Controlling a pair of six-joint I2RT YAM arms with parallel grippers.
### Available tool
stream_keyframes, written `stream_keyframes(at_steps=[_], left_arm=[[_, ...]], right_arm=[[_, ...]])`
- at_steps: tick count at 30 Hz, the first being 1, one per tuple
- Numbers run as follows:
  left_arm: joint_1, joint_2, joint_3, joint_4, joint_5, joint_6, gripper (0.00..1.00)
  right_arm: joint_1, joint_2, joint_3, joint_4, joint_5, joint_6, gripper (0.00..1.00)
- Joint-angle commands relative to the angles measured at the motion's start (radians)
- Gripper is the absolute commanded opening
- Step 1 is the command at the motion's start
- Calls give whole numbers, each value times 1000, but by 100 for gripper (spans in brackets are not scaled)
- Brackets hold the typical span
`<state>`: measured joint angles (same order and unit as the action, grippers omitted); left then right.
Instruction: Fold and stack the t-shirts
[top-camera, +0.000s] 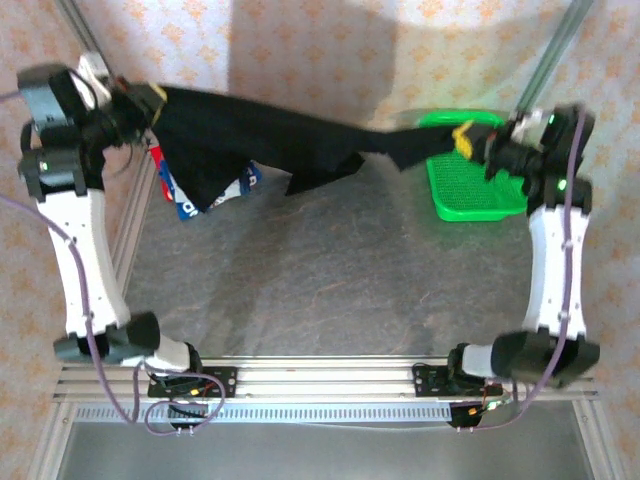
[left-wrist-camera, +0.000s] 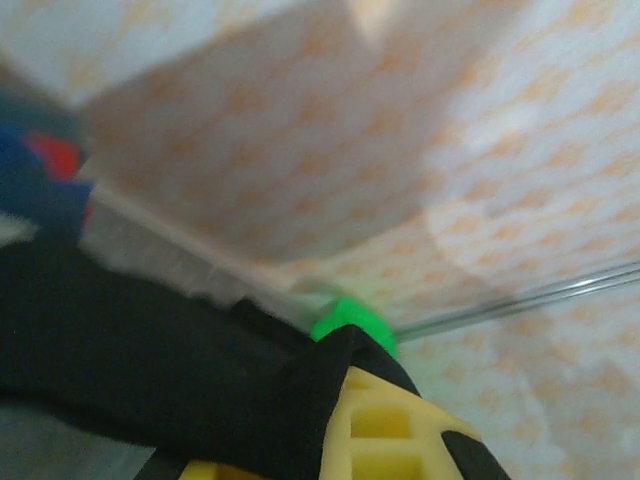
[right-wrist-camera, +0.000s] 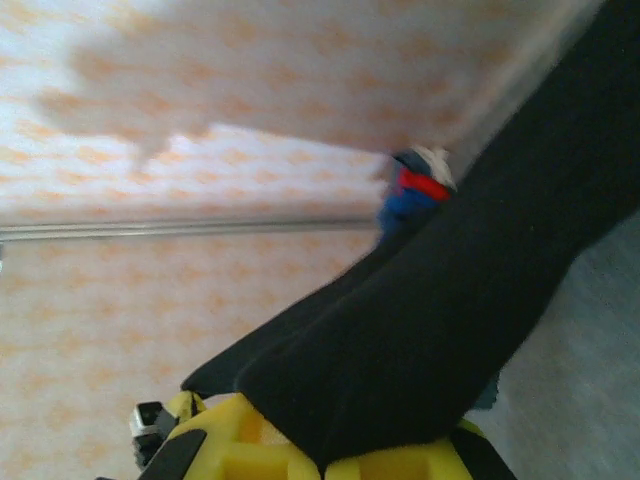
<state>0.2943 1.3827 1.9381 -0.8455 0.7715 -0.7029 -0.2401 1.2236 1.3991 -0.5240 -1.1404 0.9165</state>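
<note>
Two holds: my left gripper (top-camera: 150, 100) and right gripper (top-camera: 468, 140) pinch the black t-shirt (top-camera: 260, 135). Limp, light; grip corners.

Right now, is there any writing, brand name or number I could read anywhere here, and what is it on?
No text here can be read.
White print on the navy t-shirt, partly hidden by the black t-shirt: too small and blurred to read.
Green basket: no lettering visible.
</note>
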Motion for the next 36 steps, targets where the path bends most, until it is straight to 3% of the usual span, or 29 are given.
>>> stream_keyframes(at_steps=[1,6,12,17,22,29,36], left_arm=[[-23,-124,-280,-75,-82,106,0],[-53,-391,-781,-163,-233,140,0],[-53,-617,-1166,-297,-373,74,0],[-34,-721,-1232,-357,-485,7,0],[-20,-709,-1227,-370,-552,-17,0],[-20,-671,-1254,-302,-539,-51,0],[-43,-576,-1276,-152,-517,-92,0]], right_arm=[[-8,-132,-278,1,29,-29,0],[-16,-335,-529,-351,127,-223,0],[-31,-433,-702,-499,224,-269,0],[-37,-426,-724,-582,313,-293,0],[-38,-412,-721,-605,382,-307,0],[-22,-329,-732,-467,340,-271,0],[11,-152,-668,-371,323,-295,0]])
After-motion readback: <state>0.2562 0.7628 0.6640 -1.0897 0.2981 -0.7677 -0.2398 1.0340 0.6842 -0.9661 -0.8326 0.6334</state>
